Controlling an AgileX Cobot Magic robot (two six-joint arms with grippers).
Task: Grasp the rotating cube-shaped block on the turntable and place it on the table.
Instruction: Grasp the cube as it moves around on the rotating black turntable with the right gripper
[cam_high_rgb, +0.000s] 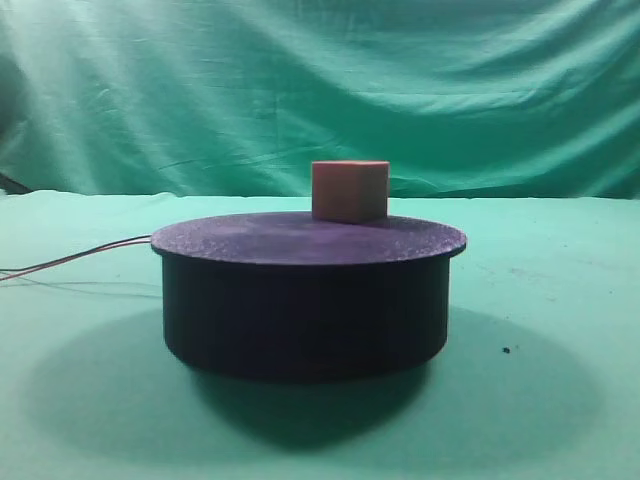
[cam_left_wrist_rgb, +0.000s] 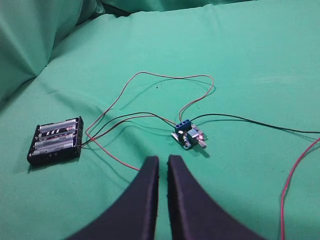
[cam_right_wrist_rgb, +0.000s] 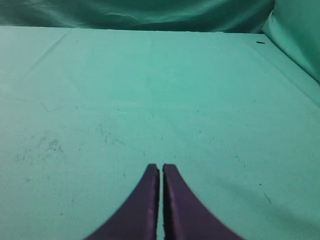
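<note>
A pinkish-tan cube-shaped block (cam_high_rgb: 349, 190) sits on the far side of the black turntable (cam_high_rgb: 305, 295), slightly right of its centre. The turntable rests on the green cloth table (cam_high_rgb: 560, 330). Neither gripper shows in the exterior high view. In the left wrist view my left gripper (cam_left_wrist_rgb: 163, 161) hangs over bare green cloth, its dark fingers (cam_left_wrist_rgb: 145, 200) nearly touching with nothing between them. My right gripper (cam_right_wrist_rgb: 161, 168) is shut and empty over bare cloth in the right wrist view. The block and turntable do not appear in either wrist view.
Thin red and black wires (cam_high_rgb: 80, 258) trail left from the turntable. In the left wrist view a black battery holder (cam_left_wrist_rgb: 56, 140) and a small blue circuit board (cam_left_wrist_rgb: 188, 136) lie on the cloth, joined by looping wires (cam_left_wrist_rgb: 170, 77). A green backdrop (cam_high_rgb: 300, 80) hangs behind.
</note>
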